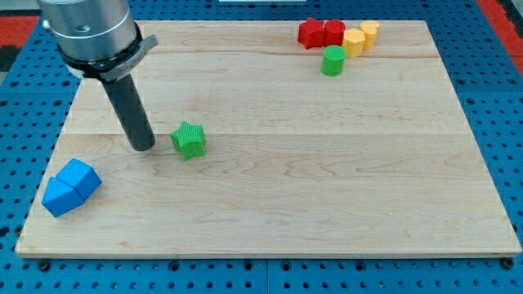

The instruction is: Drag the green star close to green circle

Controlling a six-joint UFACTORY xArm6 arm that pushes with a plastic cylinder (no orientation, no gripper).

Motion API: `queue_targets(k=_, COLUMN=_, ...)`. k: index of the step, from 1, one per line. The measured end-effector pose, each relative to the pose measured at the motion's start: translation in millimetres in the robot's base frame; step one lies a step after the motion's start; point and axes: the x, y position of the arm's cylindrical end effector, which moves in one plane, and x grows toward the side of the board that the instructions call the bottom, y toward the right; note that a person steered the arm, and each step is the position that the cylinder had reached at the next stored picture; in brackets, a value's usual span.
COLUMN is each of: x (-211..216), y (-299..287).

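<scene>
Camera view, 1 frame inspected. My tip (145,147) rests on the wooden board (270,212) just beside the green star (189,140), on the star's left in the view, with a narrow gap showing. No pincer is fitted: the arm ends in a plain rod, so nothing can spread or pinch. Green star lies left of centre. Green circle (333,60) stands well apart, toward the view's top right, just below the red blocks (320,33) and yellow blocks (360,37). Judgement: tip, star and circle are roughly in line, favouring a push rightward and upward. Blue blocks (70,186) lie bottom left, uninvolved.
</scene>
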Motion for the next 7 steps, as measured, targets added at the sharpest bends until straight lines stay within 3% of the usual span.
queue_targets(k=2, x=-20, y=97)
queue_targets(k=3, x=-17, y=112)
queue_targets(k=4, x=22, y=68)
queue_targets(k=5, x=16, y=119)
queue_targets(k=7, x=-58, y=199)
